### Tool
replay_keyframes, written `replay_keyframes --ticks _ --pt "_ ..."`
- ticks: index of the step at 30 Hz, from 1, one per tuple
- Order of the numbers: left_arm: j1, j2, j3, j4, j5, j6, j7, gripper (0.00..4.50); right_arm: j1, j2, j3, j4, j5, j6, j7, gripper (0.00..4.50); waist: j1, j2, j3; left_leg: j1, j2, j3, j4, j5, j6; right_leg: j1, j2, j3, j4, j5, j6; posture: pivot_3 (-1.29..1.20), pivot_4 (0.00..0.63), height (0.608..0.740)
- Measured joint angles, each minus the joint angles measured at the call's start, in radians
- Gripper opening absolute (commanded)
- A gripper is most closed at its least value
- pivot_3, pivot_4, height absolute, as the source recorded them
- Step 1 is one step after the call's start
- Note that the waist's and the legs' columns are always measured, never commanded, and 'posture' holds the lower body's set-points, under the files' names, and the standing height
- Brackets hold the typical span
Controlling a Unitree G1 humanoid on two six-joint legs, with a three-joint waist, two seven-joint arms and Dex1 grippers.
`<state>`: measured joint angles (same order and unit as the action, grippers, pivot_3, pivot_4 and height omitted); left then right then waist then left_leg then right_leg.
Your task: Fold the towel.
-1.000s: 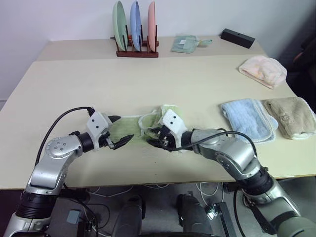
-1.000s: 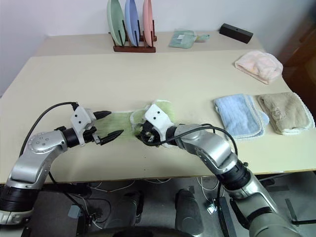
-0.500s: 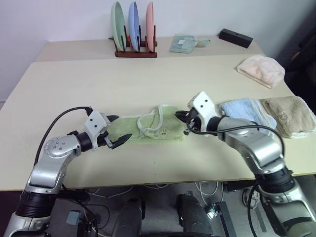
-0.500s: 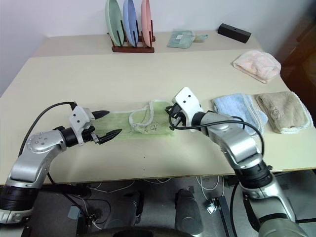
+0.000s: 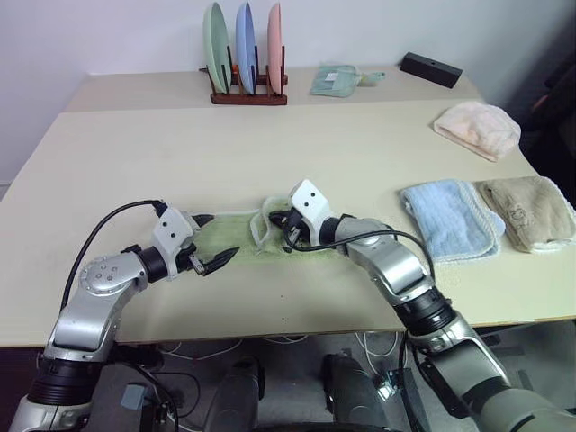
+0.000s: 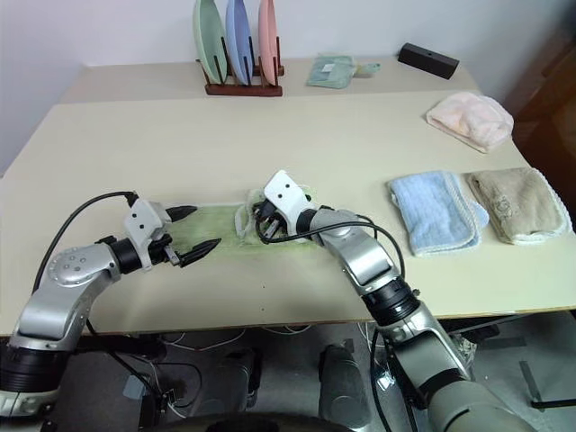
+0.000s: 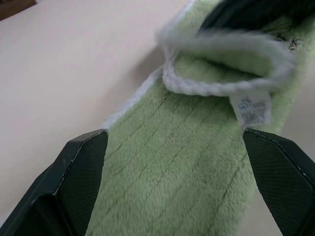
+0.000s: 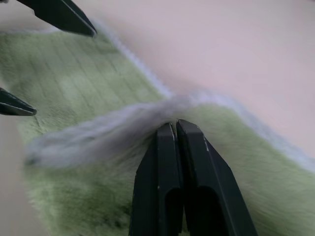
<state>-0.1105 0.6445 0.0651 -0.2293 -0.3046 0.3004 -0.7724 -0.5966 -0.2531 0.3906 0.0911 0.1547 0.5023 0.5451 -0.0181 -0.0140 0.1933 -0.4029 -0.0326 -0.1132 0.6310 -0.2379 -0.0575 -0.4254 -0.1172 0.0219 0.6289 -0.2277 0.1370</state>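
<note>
Towel: the light green towel (image 5: pixel 236 233) lies flat as a narrow strip near the front edge of the bench (image 5: pixel 297 144), about midway between the bench's left and right ends; its whitish edging (image 8: pixel 98 129) is rucked up into a loop at the strip's right end.
Right hand: the right hand (image 5: pixel 290 232) is set on that rucked end with its fingers (image 8: pixel 170 162) brought together; in the right wrist view the tips are pressed at the raised edging, and whether cloth is actually pinched between them cannot be told.
Left hand: the left hand (image 5: pixel 211 241) is held wide apart at the strip's left end, one finger (image 7: pixel 74 174) to either side of the cloth, with nothing gripped.
Other things: a light blue folded towel (image 5: pixel 450 219) and a beige folded towel (image 5: pixel 529 211) are laid near the bench's right edge; a rack of plates (image 5: pixel 245 54) is stood toward the back edge.
Step in hand: a hold on the right end is judged to be being secured, ahead of a fold along the strip.
Next move: the grip is best checked with a slight lift; the left end then needs to be pinned or gripped so that the right end can be carried across onto it with the edges matched.
</note>
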Motion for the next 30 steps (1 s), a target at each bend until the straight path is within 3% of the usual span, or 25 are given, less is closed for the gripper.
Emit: replay_keyframes --ticks 10,13,20,27,30 --pt "0.096 -0.033 0.103 -0.12 -0.117 0.127 0.07 4.5 0.061 0.022 -0.031 0.048 -0.03 -0.105 0.03 0.07 -0.003 -0.001 -0.001 0.003 0.0 0.0 -0.001 0.0 0.0 0.002 0.0 0.001 0.0 0.0 0.0 0.0 0.15 0.74" --pt "0.175 -0.059 0.165 -0.184 -0.197 0.199 0.102 4.5 0.066 -0.018 -0.066 -0.021 -0.028 -0.108 0.049 0.89 -0.002 -0.001 0.0 0.003 0.0 0.0 -0.001 0.0 0.0 0.002 0.0 0.001 0.0 0.0 0.0 0.0 0.15 0.74" --pt "0.434 -0.182 0.321 -0.333 -0.54 0.445 0.246 4.5 0.047 -0.193 -0.153 -0.232 -0.013 -0.083 0.154 4.43 -0.002 -0.001 0.0 0.003 0.001 0.0 -0.001 0.0 0.0 0.002 0.0 0.0 0.0 -0.001 -0.001 0.0 0.15 0.74" --pt "0.438 -0.373 0.47 -0.299 -0.877 0.514 0.627 4.5 0.044 -0.24 -0.157 -0.327 -0.007 -0.077 0.226 4.48 0.005 -0.001 -0.001 0.003 0.001 0.0 0.0 0.0 0.0 0.003 0.0 0.0 0.0 -0.001 -0.002 0.0 0.15 0.74" --pt "0.388 -0.395 0.476 -0.278 -0.956 0.511 0.755 4.5 0.063 -0.238 -0.135 -0.34 -0.012 -0.086 0.236 4.48 0.006 -0.002 -0.001 0.004 0.001 0.0 0.0 0.0 0.0 0.004 0.0 0.0 0.0 -0.002 -0.004 0.0 0.15 0.74"
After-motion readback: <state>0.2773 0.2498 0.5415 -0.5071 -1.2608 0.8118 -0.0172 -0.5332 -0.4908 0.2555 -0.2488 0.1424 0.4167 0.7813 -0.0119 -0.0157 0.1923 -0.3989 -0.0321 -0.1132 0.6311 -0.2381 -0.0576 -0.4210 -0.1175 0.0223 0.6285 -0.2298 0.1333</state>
